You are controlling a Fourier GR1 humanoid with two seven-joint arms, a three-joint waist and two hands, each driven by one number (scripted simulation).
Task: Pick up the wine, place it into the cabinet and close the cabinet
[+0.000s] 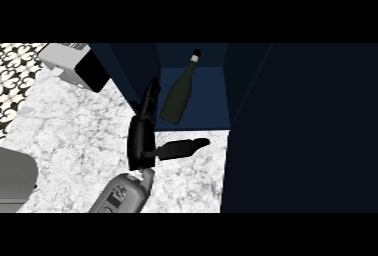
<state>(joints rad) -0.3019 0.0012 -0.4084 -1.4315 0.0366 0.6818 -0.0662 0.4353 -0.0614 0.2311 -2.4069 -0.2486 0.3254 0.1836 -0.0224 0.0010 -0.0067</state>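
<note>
The wine (177, 95) lay on its side inside the cabinet (214, 85), on the dark blue floor of the open compartment, neck pointing toward the back and base toward the front lip. It sat nearer the compartment's left wall than its right. Nothing touched it.

The left hand (142, 135) stood just outside the cabinet's front left corner, over the far part of the marble bench (74, 130). Its fingers (151, 95) were straight and stretched along the cabinet's left wall, the thumb (181, 146) spread out to the right above the bench, and it held nothing. The right hand showed nowhere in the view.

By the look of it the placing was finished and the closing was the step in hand. A large dark panel (295, 130) filled the right side of the view; it was probably the open door, though its hinge could not be made out. To close well, the open hand would first need to draw clear of the compartment mouth so that no finger got caught, then meet the door's free edge with flat fingers and sweep it across in one even arc. The bottle's base lay close to the front lip, so the door might foul it; a slow final stretch would show that in time.

A white toaster-like appliance (74, 65) stood at the bench's far left corner, well apart from the work.
</note>
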